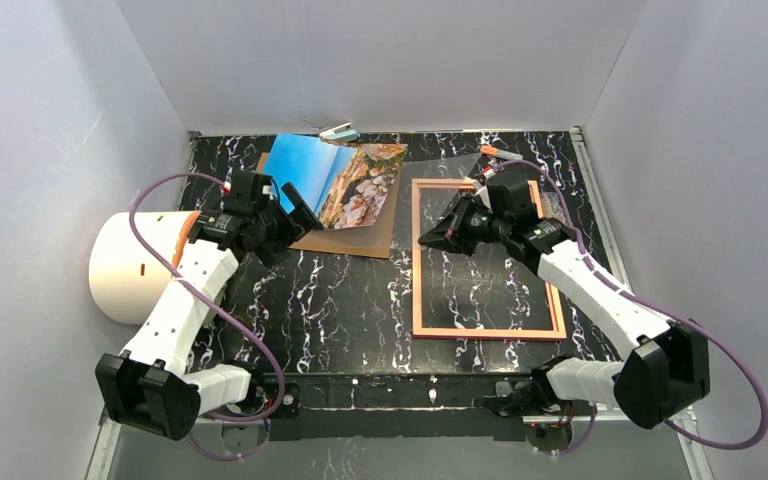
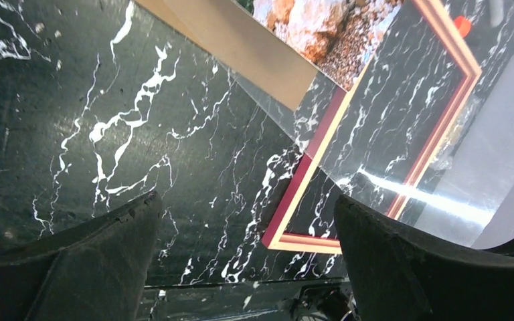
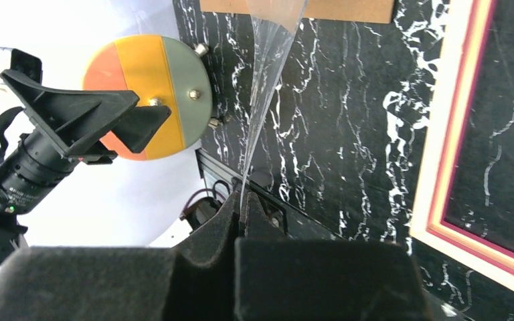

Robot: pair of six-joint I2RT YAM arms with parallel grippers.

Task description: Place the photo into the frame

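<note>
Black, white-veined counter [image 1: 340, 300]; photo [image 1: 335, 178] blue with tan-pink rocks; frame [image 1: 490, 331] pale wood edged pink; backing board [image 1: 355, 240] brown; plastic sheet [image 3: 268, 80] clear.

no readable text, no legible labels, brands, numbers or signs on anything in view

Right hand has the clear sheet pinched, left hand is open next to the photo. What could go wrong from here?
1. The right hand pinches the thin clear plastic sheet by one edge only. The sheet may slip, or sag and nudge the pink-edged rectangular frame below.
2. The blue sea-and-rock photo print curls up off the brown cardboard board beside the open left hand. A clumsy approach could crease it or push it away.
</note>
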